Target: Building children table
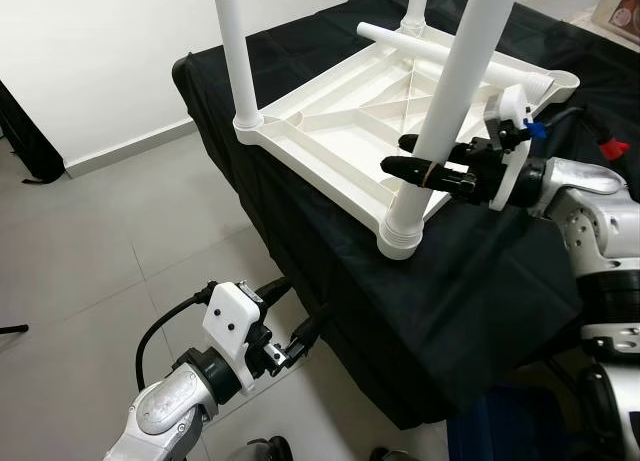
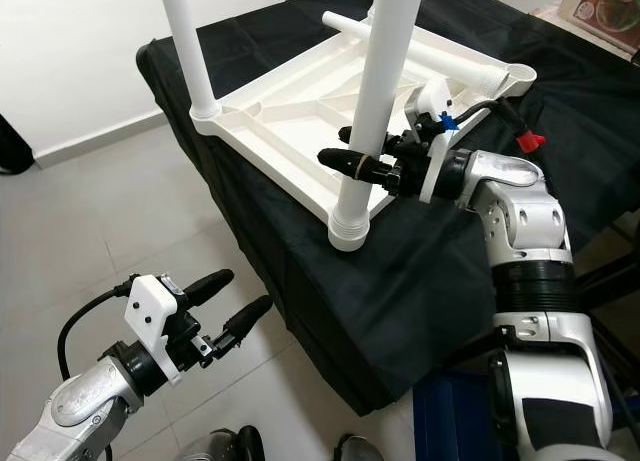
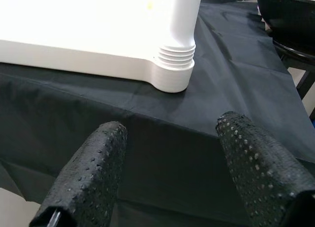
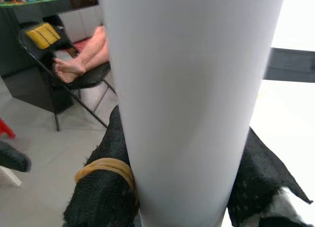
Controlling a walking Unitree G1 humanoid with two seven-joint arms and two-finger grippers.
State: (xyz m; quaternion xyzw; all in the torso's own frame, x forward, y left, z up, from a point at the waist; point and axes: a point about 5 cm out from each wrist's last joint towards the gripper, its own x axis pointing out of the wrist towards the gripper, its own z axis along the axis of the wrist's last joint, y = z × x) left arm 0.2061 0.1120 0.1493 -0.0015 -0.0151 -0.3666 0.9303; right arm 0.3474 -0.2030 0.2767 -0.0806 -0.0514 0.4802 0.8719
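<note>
Black, dotted fingers [image 4: 106, 187] of our right gripper [image 1: 425, 159] are clamped on the near white leg [image 1: 450, 91], one on each side of it, a little above its threaded foot. In the right wrist view the leg hides most of what lies beyond; past it we make out a folding chair [image 4: 59, 69] with a person's bare feet [image 4: 69, 65] resting on the seat, the rest of the person cut off. A yellow band [image 4: 106, 168] wraps one finger.

The leg stands upright in the near corner socket of the upturned white tabletop [image 1: 340, 121], which lies on the worktop [image 1: 330, 261] draped in black cloth. A second leg [image 1: 235, 51] stands in the left corner, its top cut off by the frame, as is the near leg's. Another white leg [image 1: 410, 43] lies loose across the far side of the tabletop. Its ribbed underside forms shallow compartments; we cannot tell whether anything lies in them.

Our right arm reaches in from the right with the forearm level and the wrist turned toward the leg. Our left gripper [image 2: 225, 306] is held level at about table-top height with fingers spread apart, holding nothing, pointing toward the worktop's draped edge.
</note>
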